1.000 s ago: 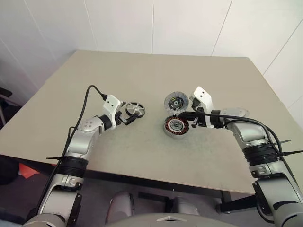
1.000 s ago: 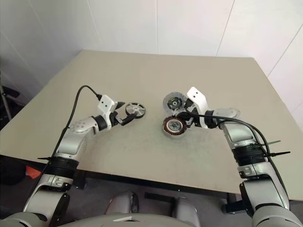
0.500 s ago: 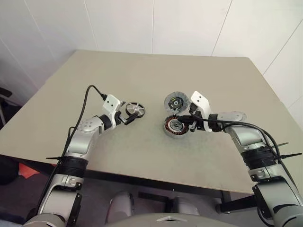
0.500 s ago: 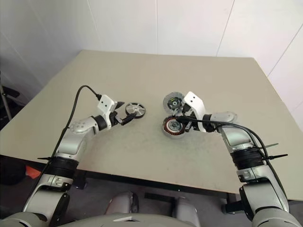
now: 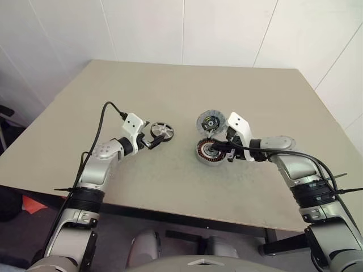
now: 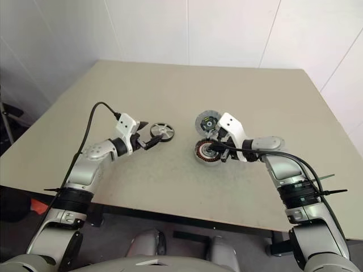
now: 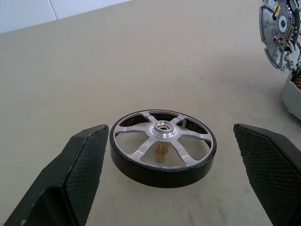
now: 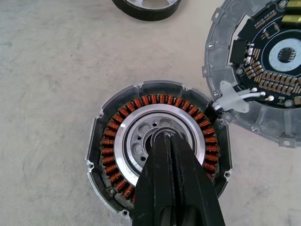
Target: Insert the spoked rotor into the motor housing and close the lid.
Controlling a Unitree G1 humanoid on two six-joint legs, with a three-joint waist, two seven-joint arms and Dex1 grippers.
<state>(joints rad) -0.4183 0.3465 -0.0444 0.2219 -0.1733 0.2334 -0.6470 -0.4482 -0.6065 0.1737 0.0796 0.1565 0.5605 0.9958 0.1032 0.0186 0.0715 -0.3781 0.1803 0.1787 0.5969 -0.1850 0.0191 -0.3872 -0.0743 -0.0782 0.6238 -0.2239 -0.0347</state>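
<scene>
Flanking the spoked rotor (image 7: 162, 141) (shiny, dark-rimmed), left end effector (image 7: 171, 160) gapes empty; right end effector (image 8: 173, 155) closed.

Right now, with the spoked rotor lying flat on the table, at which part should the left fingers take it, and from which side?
Grip the spoked rotor across its dark outer rim, coming in level from the left gripper's present side. It lies flat, hub up, and the open fingers already stand one on each side of the rim. The spokes look thin and offer poorer hold.
</scene>
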